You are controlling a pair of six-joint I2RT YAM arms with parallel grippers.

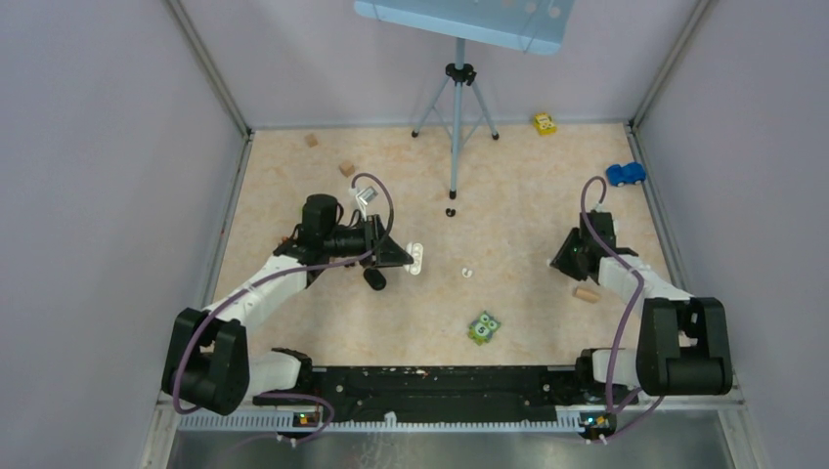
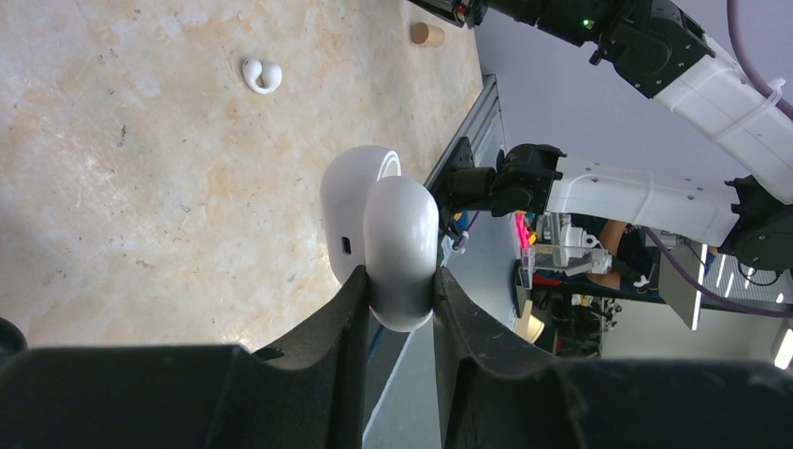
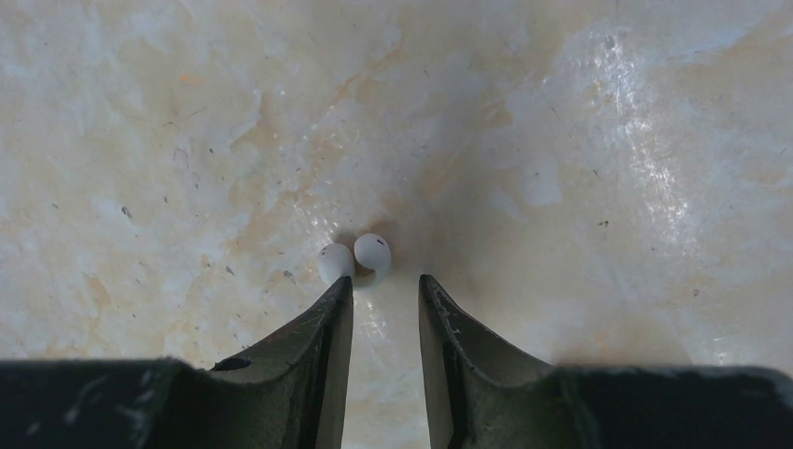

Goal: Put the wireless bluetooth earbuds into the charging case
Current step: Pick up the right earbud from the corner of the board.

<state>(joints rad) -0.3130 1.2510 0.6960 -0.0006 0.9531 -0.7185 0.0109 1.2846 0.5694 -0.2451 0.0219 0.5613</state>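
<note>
So, the left gripper point(image 2: 399, 273) had its fingers clamped on the glossy front shell of the white charging case point(image 2: 379, 224). The case's other shell, the one with the little port, stuck out behind it over the tabletop point(image 2: 112, 187). From the top camera that case sat left of the middle of the tabletop, poking out of the gripper toward the center. A loose white earbud point(image 2: 262, 75) lay by itself a bit further toward the right arm, well apart from the case, with a wooden cylinder point(image 2: 427, 34) beyond it. The right gripper point(image 3: 385, 281) was down low over the tabletop on the right side with its fingers a little apart, bare tabletop showing through the gap. The other white earbud point(image 3: 355, 259) lay flat just past the tips, right up against the left fingertip. It didn't look pinched, as far as I could see. An owl toy point(image 1: 483, 327) sat near the front edge, between the two arms.
</note>
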